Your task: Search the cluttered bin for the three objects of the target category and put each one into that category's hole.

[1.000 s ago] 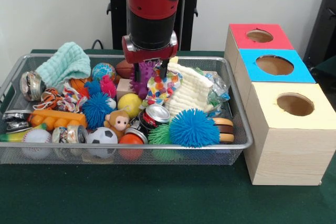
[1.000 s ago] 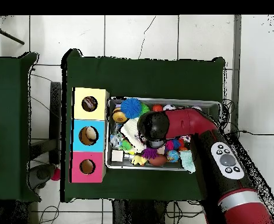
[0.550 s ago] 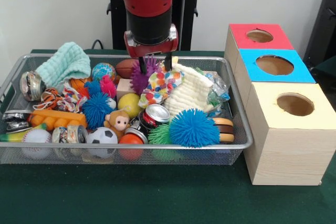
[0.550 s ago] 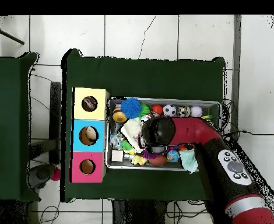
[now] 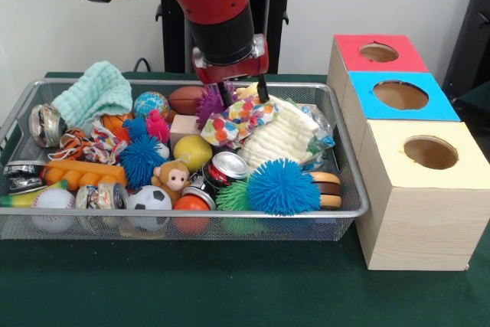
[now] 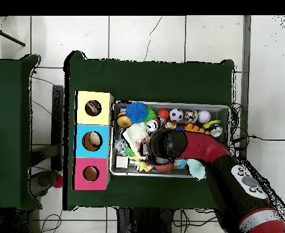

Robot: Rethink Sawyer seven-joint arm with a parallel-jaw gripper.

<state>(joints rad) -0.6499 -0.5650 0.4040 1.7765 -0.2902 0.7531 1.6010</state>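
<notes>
Table: dark green cloth [image 5: 230,289], white wall behind.
Bin [image 5: 348,189]: wire mesh, heaped with fuzzy balls, cans, cloths.
Gripper [image 5: 241,94]: open beside polka-dot cloth [image 5: 237,119], in the bin's middle.
Boxes: pale wood; red hole [image 5: 378,52], blue hole [image 5: 400,94], yellow hole [image 5: 430,152].

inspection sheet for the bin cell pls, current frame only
Surface: green table cloth, bare in front of the bin.
Job's things: wire bin full; red, blue and yellow boxes with holes, beside it.
Clutter: blue spiky ball, soda can, monkey toy, mint cloth, white cloth.
Gripper: gripper open beside a polka-dot cloth.
Cables: black cable behind the bin.
Surroundings: white wall, tiled floor.
</notes>
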